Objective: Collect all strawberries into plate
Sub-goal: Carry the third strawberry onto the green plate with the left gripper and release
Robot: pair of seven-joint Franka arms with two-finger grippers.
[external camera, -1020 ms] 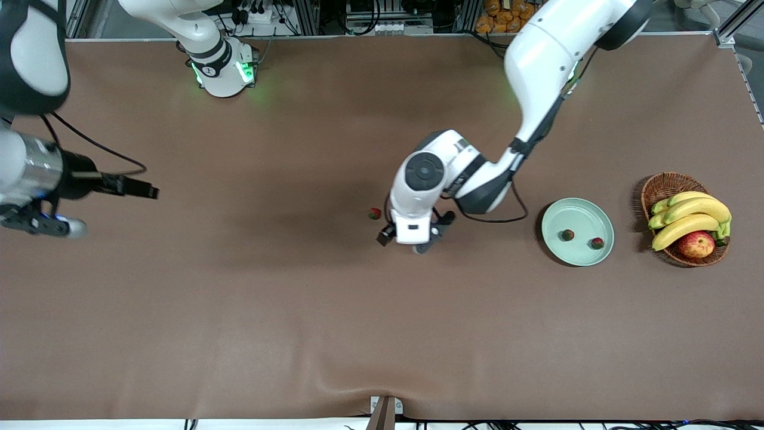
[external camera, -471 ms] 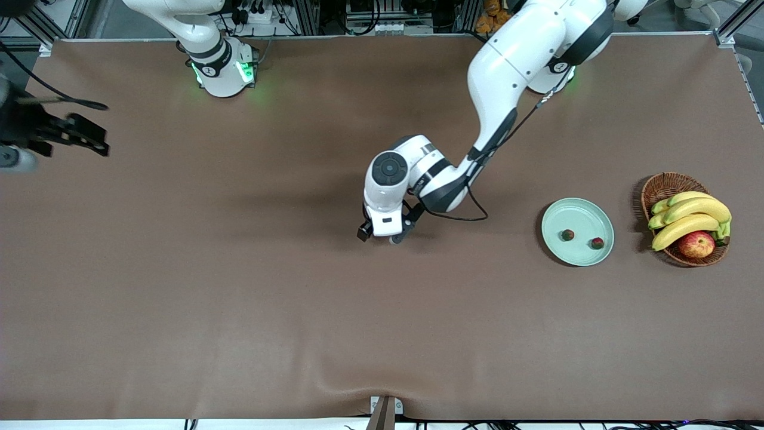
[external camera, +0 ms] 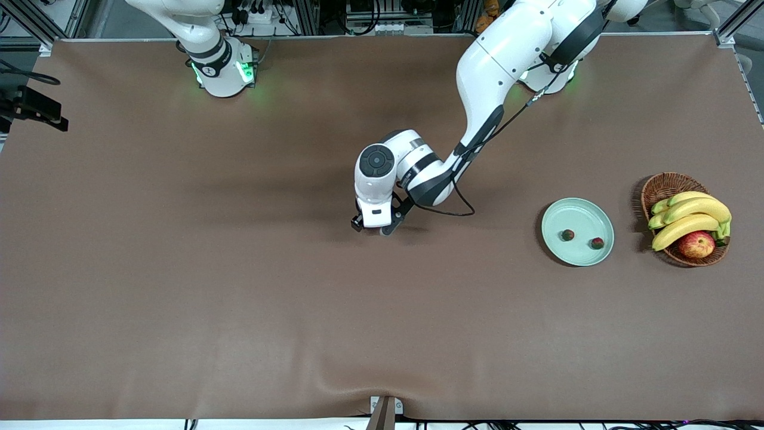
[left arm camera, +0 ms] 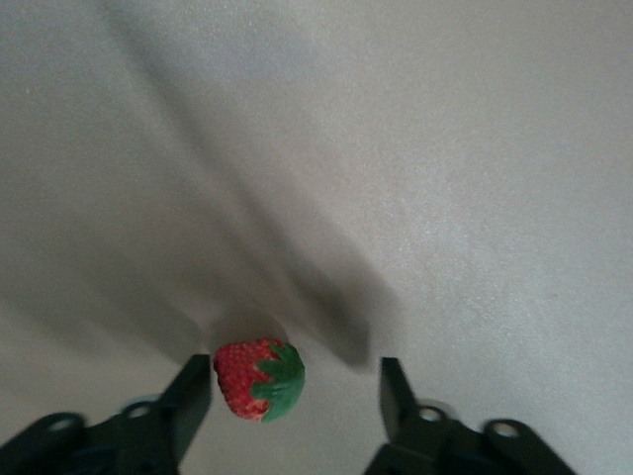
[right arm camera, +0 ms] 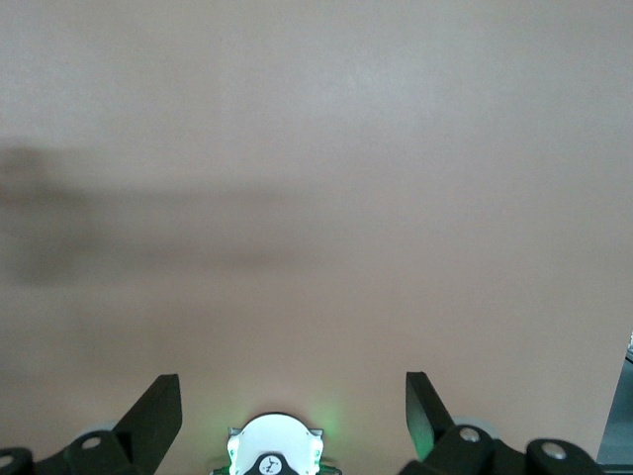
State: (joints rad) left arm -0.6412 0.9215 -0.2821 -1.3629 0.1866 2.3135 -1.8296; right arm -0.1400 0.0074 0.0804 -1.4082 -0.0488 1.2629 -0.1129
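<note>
Near the middle of the table (external camera: 250, 298) I have the left gripper (external camera: 371, 226) down low at the brown surface. From the left wrist view, a strawberry (left arm camera: 259, 380) sits between the two fingers (left arm camera: 188, 396), touching or almost touching one of them, with clear space to the other. Jaws are parted with that gap on one side, so I read them as not clamped on it; the berry looks to be lying on the table. From the front view the wrist covers this berry, can't see it there.

Plate (external camera: 577, 206), pale mint green, sits toward the left arm's end of the table, well apart from the left gripper. Two strawberries lie in it: one (external camera: 567, 235) near the plate's centre, the other (external camera: 596, 243) close to the rim on the side facing the wicker basket (external camera: 662, 185).

Basket is just beside the plate, closer to the table's end, and holds bananas (external camera: 692, 216) and an apple (external camera: 696, 244).

Right gripper (right arm camera: 294, 416) waits up high over the right arm's end of the table, fingers spread wide, nothing between them.
</note>
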